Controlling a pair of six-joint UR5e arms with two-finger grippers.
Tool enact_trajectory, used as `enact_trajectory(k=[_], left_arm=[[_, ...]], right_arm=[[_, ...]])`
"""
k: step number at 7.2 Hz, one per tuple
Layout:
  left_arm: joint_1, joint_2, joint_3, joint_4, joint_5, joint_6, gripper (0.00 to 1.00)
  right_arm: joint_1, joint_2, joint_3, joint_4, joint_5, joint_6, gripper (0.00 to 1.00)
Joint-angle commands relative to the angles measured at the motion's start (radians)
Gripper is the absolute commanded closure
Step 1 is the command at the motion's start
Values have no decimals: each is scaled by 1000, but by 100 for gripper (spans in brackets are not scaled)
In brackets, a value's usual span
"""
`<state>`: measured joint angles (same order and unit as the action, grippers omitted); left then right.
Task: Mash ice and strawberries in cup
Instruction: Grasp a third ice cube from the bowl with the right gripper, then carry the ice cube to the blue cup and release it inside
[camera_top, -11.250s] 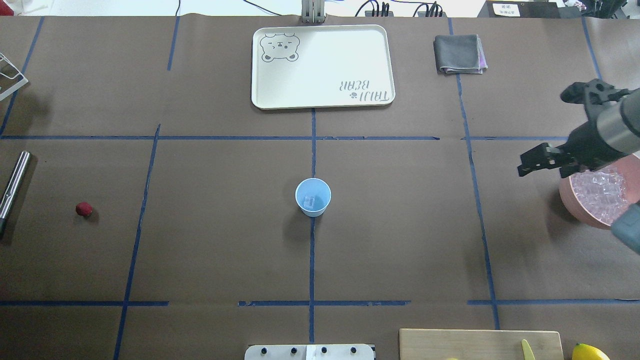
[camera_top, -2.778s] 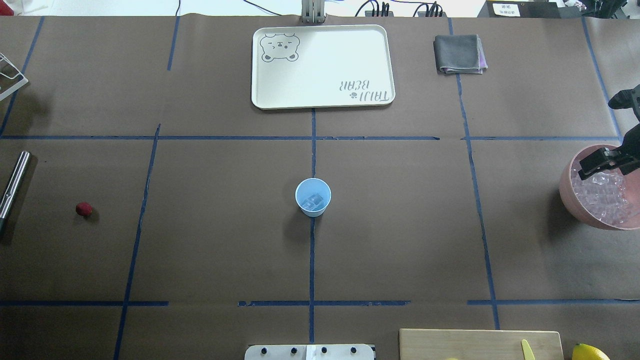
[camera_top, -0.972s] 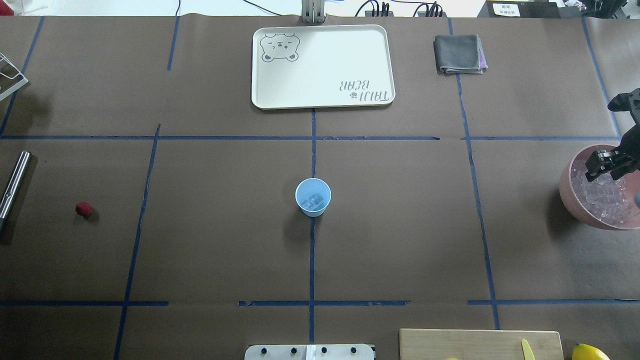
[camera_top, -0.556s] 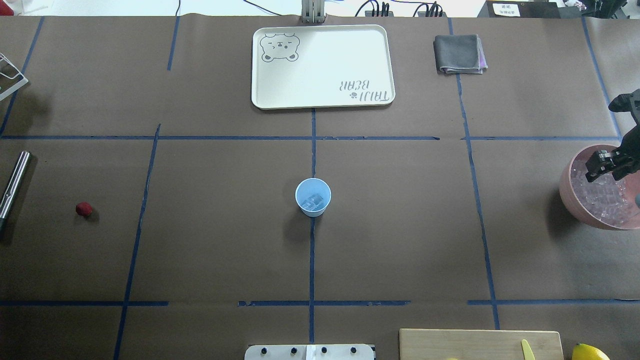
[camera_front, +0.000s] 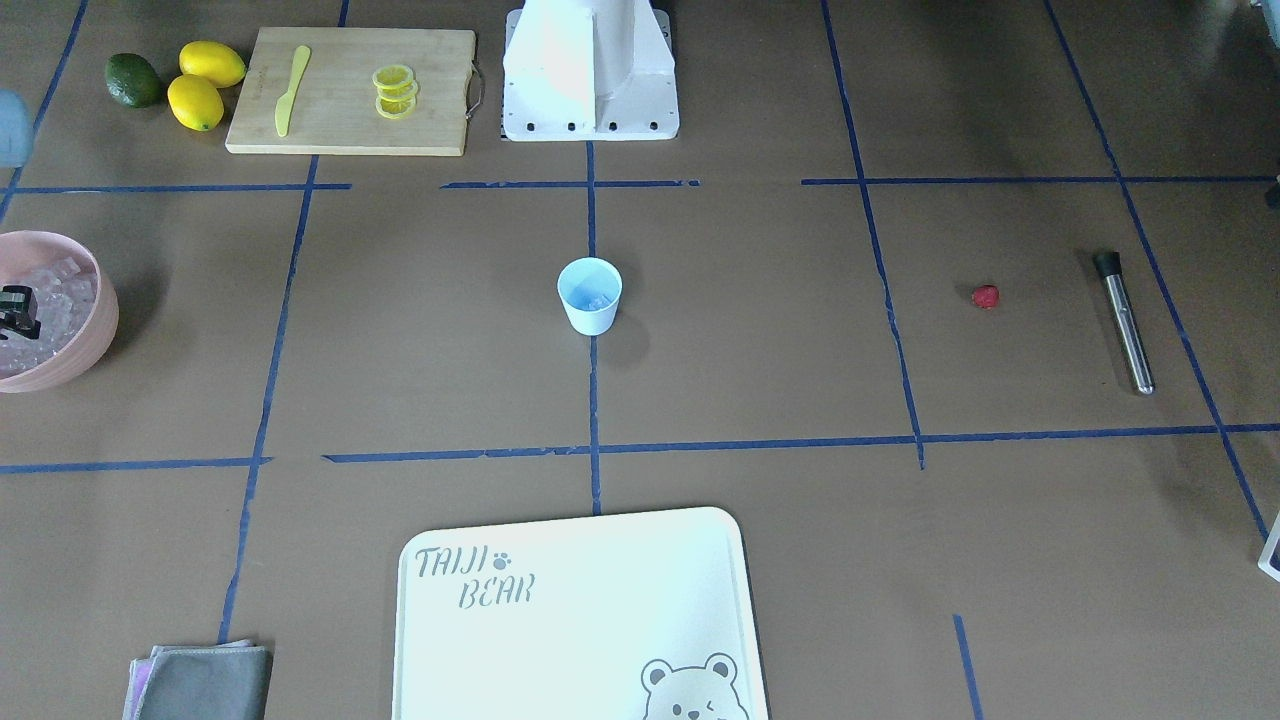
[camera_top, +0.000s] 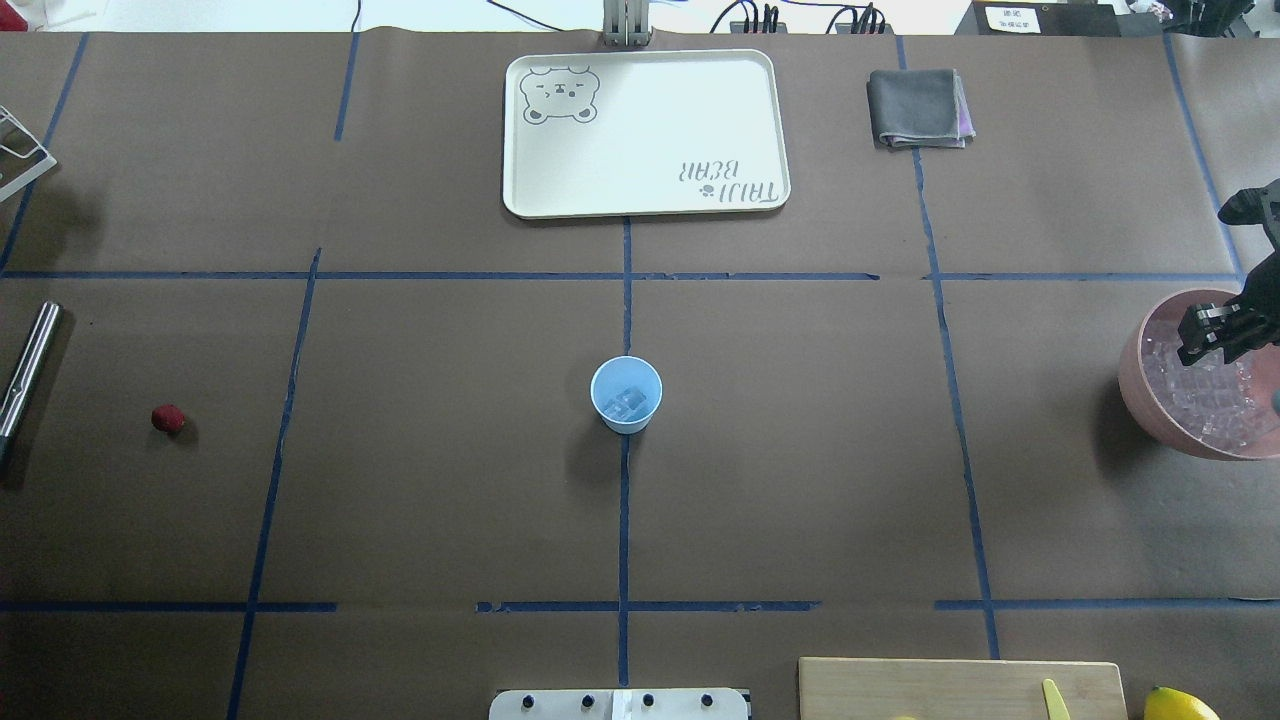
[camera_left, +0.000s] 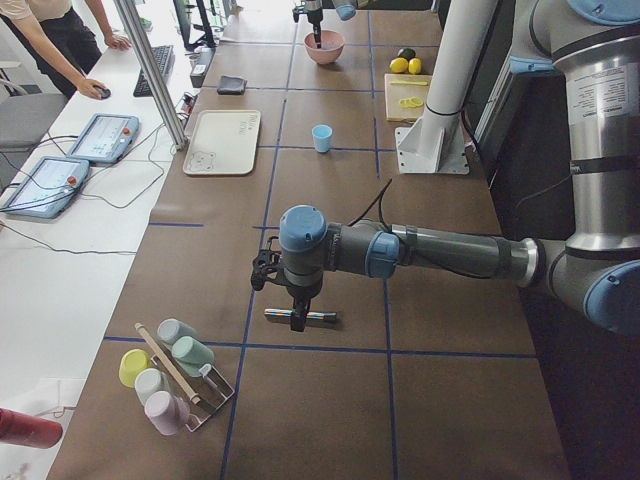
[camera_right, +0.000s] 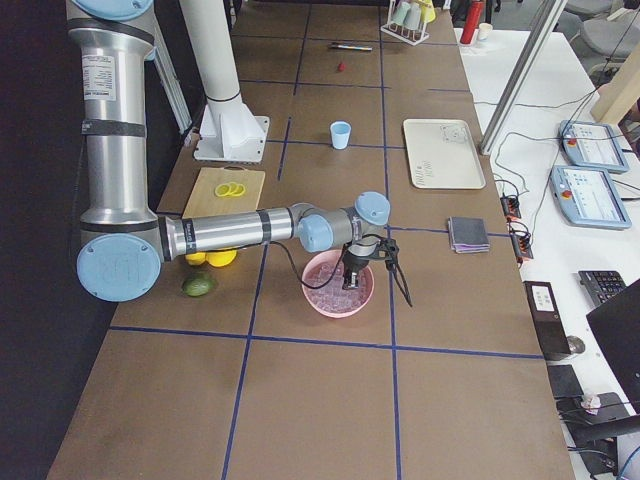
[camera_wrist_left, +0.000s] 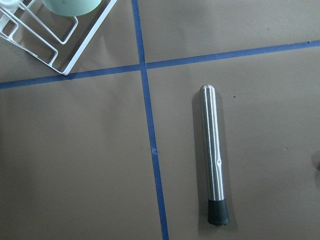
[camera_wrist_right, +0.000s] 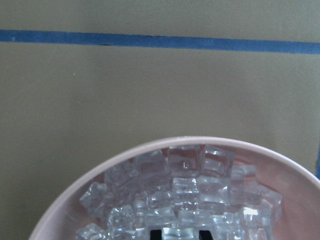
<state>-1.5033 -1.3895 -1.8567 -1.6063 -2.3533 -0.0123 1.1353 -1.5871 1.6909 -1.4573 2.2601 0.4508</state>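
Bright, even light; soft shadow beside the cup (camera_top: 604, 385).

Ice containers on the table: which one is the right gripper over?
The pink bowl, heaped with cubes, under the right gripper; the pale blue cup stands alone mid-table.

Your cup (camera_top: 626, 394) stands upright at the middle of the counter (camera_top: 800, 480). It is small and tapered, pale blue outside and inside, with no handle. Look into its mouth and you see a few clear cubes of ice (camera_top: 628, 403) lying at the bottom. The rest of the ice is heaped in the pink bowl (camera_top: 1130, 400) at the counter's right edge, as glassy, colourless cubes piled loosely. One cube there sits between the two dark fingertips of the right pincer (camera_wrist_right: 179, 234). Your strawberry (camera_top: 168, 418), a single small, roundish, dark-red berry, lies on the bare counter well to the left of the cup.
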Motion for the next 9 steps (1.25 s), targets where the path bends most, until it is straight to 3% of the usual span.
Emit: enact_trajectory(k=[1,2,3,4,6,7,9], left_arm=[[0,1,-1,0,0,0,0],[0,1,-1,0,0,0,0],[0,1,-1,0,0,0,0],[0,1,-2,0,-1,0,0],[0,0,-1,2,-1,0,0],[0,1,-1,0,-1,0,0],[0,0,-1,0,-1,0,0]], right_arm=[[9,-1,24,0,15,11,100],[59,7,59,-5,39,9,100],[66,4,152,-17,56,28,100],[46,24,238,-21,59,143,100],[-123,146,344,-18,50,542,100],[-238,271,346,-20,11,776,100],[-485,469,304,-21,-171,1105,100]])
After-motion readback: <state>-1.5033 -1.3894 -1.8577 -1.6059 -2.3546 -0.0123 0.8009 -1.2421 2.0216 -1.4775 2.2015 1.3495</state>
